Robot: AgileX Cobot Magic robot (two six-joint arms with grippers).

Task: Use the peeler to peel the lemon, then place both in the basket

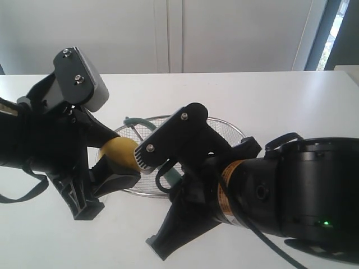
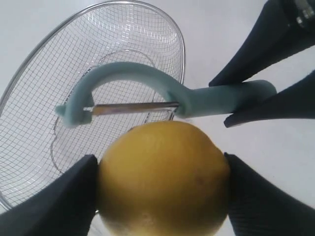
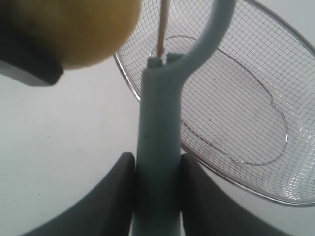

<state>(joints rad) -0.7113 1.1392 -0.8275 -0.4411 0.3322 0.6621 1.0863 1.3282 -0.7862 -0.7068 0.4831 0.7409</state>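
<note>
Clamping lemon (image 2: 162,162) in left pincer (image 2: 161,194), right pincer (image 3: 157,167) clamped on peeler (image 3: 160,123), wrist views showing blade (image 2: 133,108)

Indoor lab-like room: white table (image 1: 269,95), plain white wall panels (image 1: 224,33), window (image 1: 338,28) at edge.

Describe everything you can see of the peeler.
The peeler is straight, pale teal plastic by its look, with a thin metal blade across its arched head. The right gripper clamps its handle. The blade sits just beside the lemon, near the basket; whether it touches is unclear.
</note>
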